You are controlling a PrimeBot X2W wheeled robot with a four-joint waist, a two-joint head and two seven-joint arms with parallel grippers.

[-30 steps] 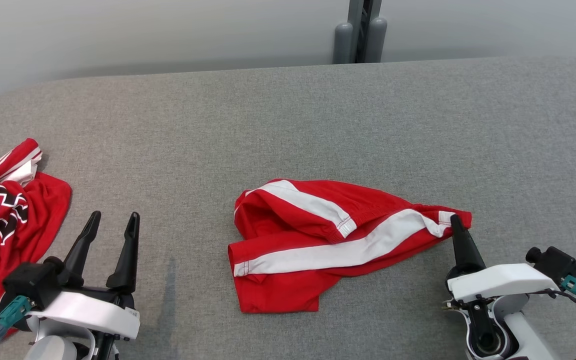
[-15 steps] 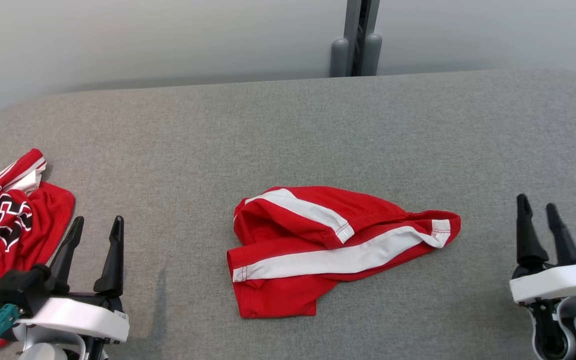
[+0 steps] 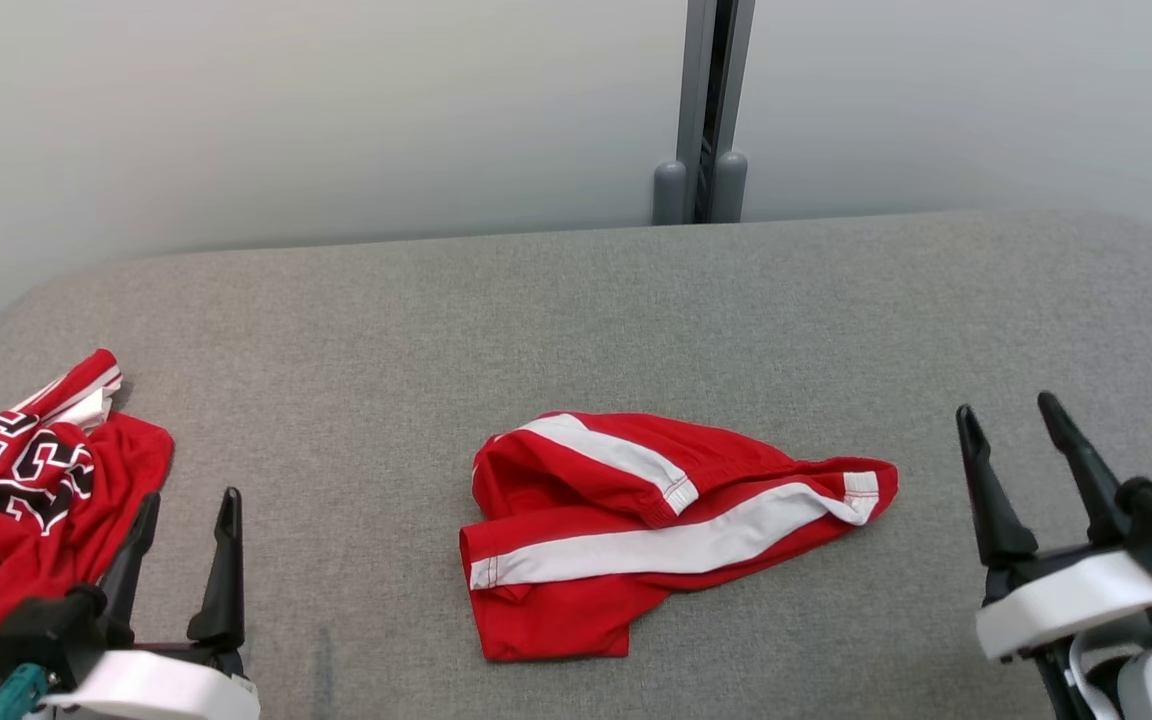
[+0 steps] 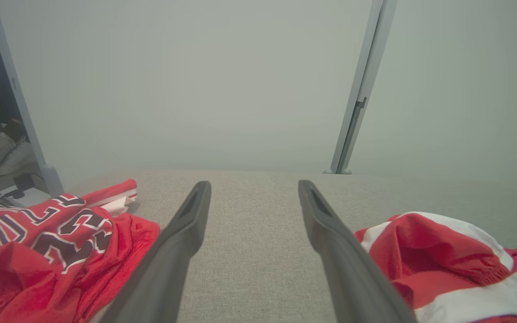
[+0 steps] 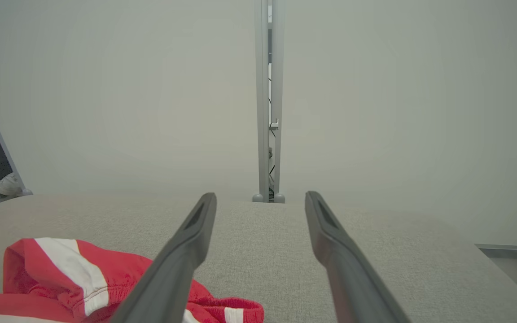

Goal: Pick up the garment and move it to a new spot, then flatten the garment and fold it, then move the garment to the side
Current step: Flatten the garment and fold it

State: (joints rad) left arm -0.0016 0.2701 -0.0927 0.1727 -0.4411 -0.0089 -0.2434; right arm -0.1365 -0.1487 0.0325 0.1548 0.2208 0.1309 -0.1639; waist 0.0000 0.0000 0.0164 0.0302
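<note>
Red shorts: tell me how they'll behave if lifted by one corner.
Probably floppy: the red shorts lie crumpled in soft folds, so they would likely sag. Likely light, the cloth looks thin. Pushed, they may bunch on the textured grey surface.

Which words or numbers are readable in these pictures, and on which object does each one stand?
"BULL", first letter cut off at the picture's edge: on the red jersey.
"23", creased by folds: on the same jersey.
The red shorts with white stripes show no text.
</note>
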